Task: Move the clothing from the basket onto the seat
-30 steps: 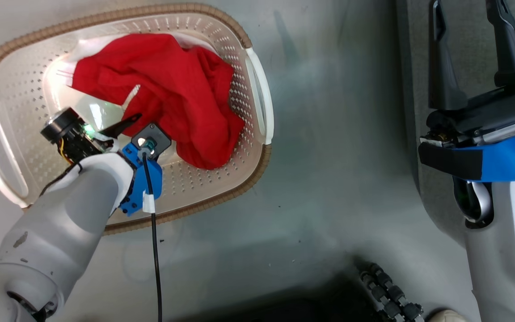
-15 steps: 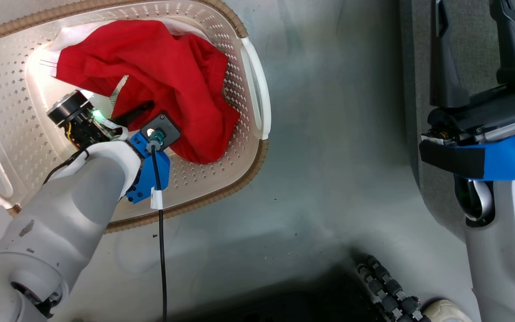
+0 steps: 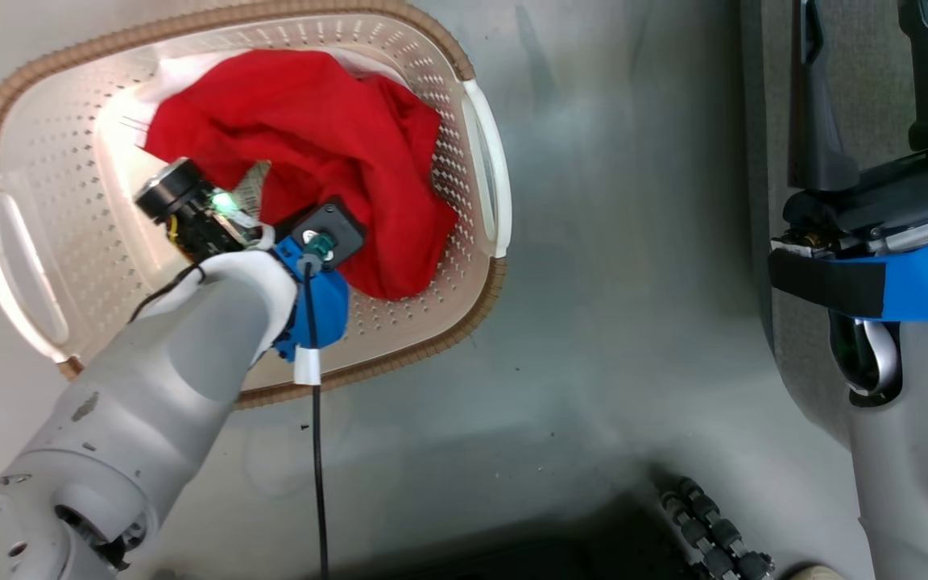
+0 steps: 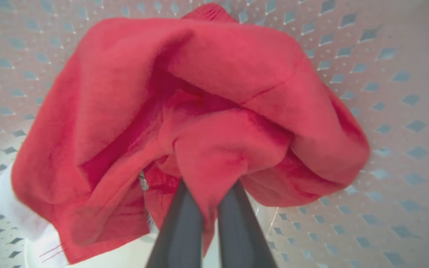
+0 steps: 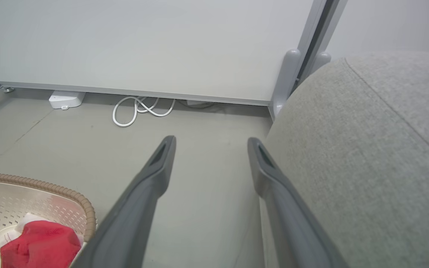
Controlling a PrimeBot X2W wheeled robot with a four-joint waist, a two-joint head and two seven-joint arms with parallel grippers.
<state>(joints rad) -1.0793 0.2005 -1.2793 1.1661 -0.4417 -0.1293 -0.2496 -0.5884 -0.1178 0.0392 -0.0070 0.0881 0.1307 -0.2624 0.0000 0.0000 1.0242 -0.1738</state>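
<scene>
The oval cream basket (image 3: 432, 346) with a brown rim stands on the floor, and the red clothing (image 3: 335, 129) lies bunched inside it, a white panel showing at its far edge. My left forearm (image 3: 190, 346) reaches down into the basket. In the left wrist view my left gripper (image 4: 207, 191) is shut on a fold of the red clothing (image 4: 214, 93), its two fingers close together with fabric pinched between them. My right gripper (image 3: 863, 24) hangs open over the edge of the grey seat (image 3: 867, 113), holding nothing. The right wrist view shows the right gripper (image 5: 210, 141), the seat (image 5: 367, 149), the basket (image 5: 50, 186) and the clothing (image 5: 39, 238).
Grey floor lies between the basket and the seat. A black cable (image 3: 317, 451) hangs from my left wrist. A black ribbed hose (image 3: 714, 532) lies at the bottom. By the far wall are a coiled white cable (image 5: 140, 109) and a small white box (image 5: 66, 98).
My left gripper has pushed further into the red clothing and closed on a fold of it. The head view has shifted a little. The right arm stays as it was.
</scene>
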